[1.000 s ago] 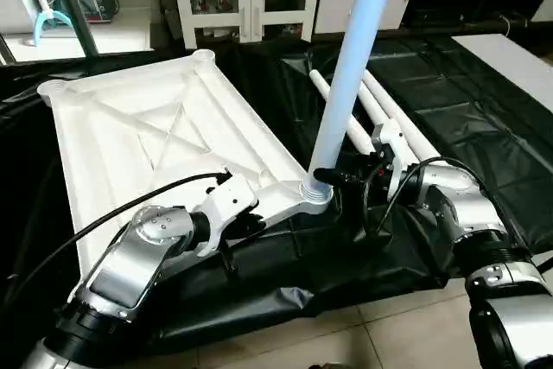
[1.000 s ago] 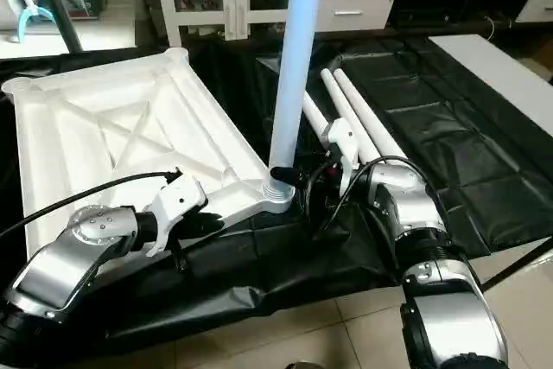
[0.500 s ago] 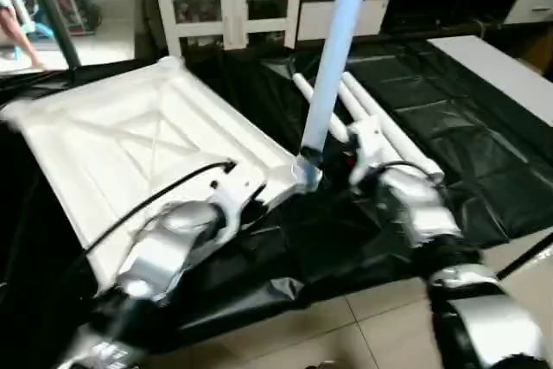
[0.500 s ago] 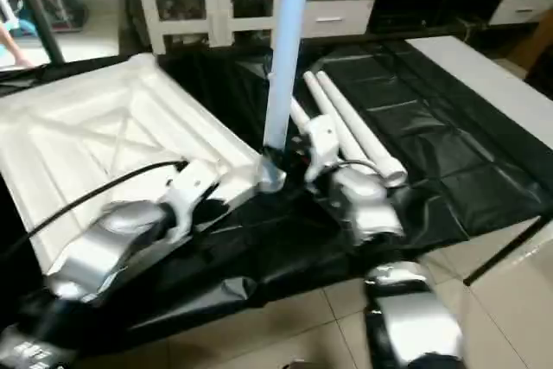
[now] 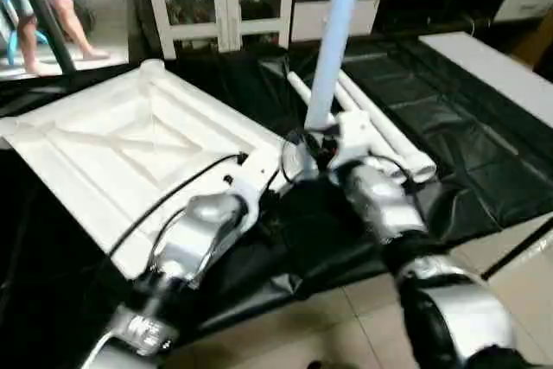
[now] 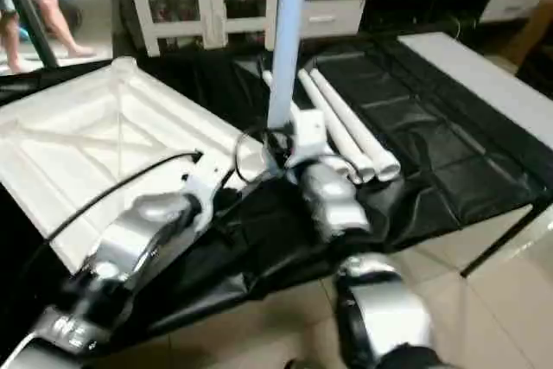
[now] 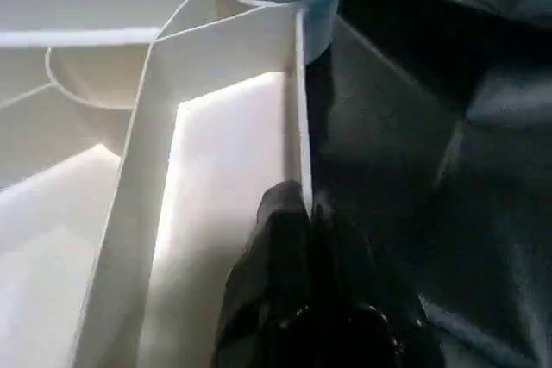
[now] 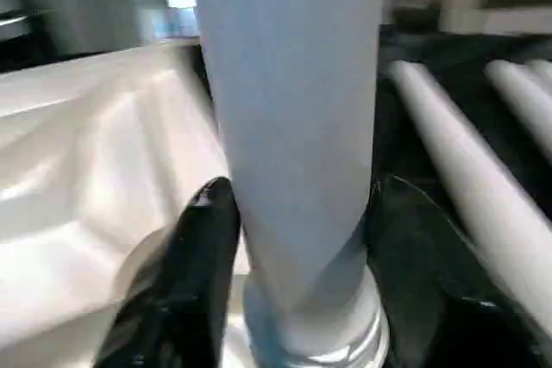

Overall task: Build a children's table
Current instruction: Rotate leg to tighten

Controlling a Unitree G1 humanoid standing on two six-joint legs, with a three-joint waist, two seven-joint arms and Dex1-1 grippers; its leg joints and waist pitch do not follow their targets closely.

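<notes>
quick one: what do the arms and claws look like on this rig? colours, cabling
Both forearms are bulky silver metal with rounded joint housings and white wrist sections. A black cable loops along the left arm; thinner black wires run at the right wrist. Each claw has two glossy black fingers, rounded at the tips.

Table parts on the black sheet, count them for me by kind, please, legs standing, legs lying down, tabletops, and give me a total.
White plastic rectangular tabletop, ribbed underside up: 1
White tapered tubular leg standing upright in the tabletop's corner socket: 1
White tubular legs lying on the black sheet: 3
Total: 5 parts
</notes>
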